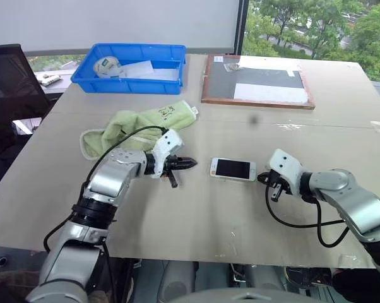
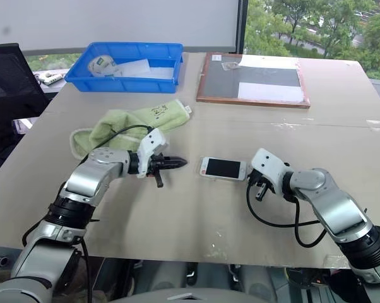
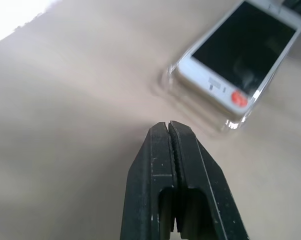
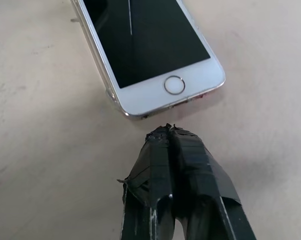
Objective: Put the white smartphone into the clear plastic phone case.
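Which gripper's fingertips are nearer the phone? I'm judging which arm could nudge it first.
The right gripper: its shut tips sit just off the white smartphone's home-button end, while the left gripper, also shut, hangs a clear gap away at the opposite end.

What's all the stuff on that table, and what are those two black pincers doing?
white smartphone: one, white with a dark screen, flat on the table between the two hands.
clear plastic phone case: one, transparent, a glossy rim around the phone's edge.
towel: one, light green, crumpled behind the left arm.
bin: one, blue, far left of the table, holding a tape roll and white paper.
board: one, dark with a wooden frame and white sheets on it, far right.
table: one, beige.
chair: one, black, left of the table.
left hand: black fingers shut, near the phone's left end.
right hand: black fingers shut, by the phone's right end.
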`<state>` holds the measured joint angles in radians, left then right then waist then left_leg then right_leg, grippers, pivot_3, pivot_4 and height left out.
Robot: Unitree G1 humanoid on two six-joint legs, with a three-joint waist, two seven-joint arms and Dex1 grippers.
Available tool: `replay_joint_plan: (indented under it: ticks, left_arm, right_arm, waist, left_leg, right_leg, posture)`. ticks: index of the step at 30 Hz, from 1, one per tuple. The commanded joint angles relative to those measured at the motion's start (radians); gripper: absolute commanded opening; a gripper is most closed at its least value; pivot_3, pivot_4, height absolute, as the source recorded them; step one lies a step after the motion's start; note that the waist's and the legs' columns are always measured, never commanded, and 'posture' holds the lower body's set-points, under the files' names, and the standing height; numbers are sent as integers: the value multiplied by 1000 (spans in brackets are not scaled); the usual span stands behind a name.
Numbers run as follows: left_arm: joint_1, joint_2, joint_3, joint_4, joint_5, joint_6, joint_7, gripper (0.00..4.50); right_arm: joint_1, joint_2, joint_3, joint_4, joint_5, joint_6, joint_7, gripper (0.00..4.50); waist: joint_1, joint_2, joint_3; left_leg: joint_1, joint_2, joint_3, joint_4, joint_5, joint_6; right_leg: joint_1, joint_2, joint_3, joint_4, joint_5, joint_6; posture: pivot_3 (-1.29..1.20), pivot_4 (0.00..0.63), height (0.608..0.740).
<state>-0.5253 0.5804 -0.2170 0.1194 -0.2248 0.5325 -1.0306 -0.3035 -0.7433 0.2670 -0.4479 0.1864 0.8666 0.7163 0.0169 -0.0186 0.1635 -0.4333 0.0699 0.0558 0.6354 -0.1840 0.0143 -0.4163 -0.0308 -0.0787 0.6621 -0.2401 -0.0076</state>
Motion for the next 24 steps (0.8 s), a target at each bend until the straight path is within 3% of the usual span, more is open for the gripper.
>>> replay_joint_plan:
  ticks: [1,6,13,19,24]
  left_arm:
    - [-22,-31,-26,0,11,-49,-14,27]
    - [-28,-67,-50,19,27,-67,-26,27]
    - [-17,-82,-46,20,32,-64,-34,27]
    - [-6,-91,-38,1,31,-50,-31,27]
    - [6,-123,-43,-68,0,-4,-36,27]
  right_arm:
    - [-16,-7,-20,-7,-4,-16,5,0]
    - [-43,-4,13,1,-15,-34,23,0]
    - [-129,94,171,54,-69,-68,54,0]
    - [-124,82,197,63,-115,-102,92,0]
    - [-93,40,137,66,-123,-140,118,0]
  waist:
    - [-1,0,0]
    - [-2,0,0]
    - [-9,-1,-1]
    - [-15,-1,-1]
    - [-10,-1,-1]
  left_leg:
    - [0,0,0,0,0,0]
    - [1,0,2,0,0,0]
    - [2,2,4,0,0,0]
    - [4,3,4,0,0,0]
    - [4,3,4,0,0,0]
  right_leg:
    - [0,0,0,0,0,0]
    - [0,1,1,1,0,0]
    - [0,3,2,1,0,0]
    - [0,4,3,3,1,-1]
    - [0,4,3,2,1,-1]
  posture:
    - [0,150,740]
    - [0,150,740]
    - [0,150,740]
    - [0,150,740]
    - [0,150,740]
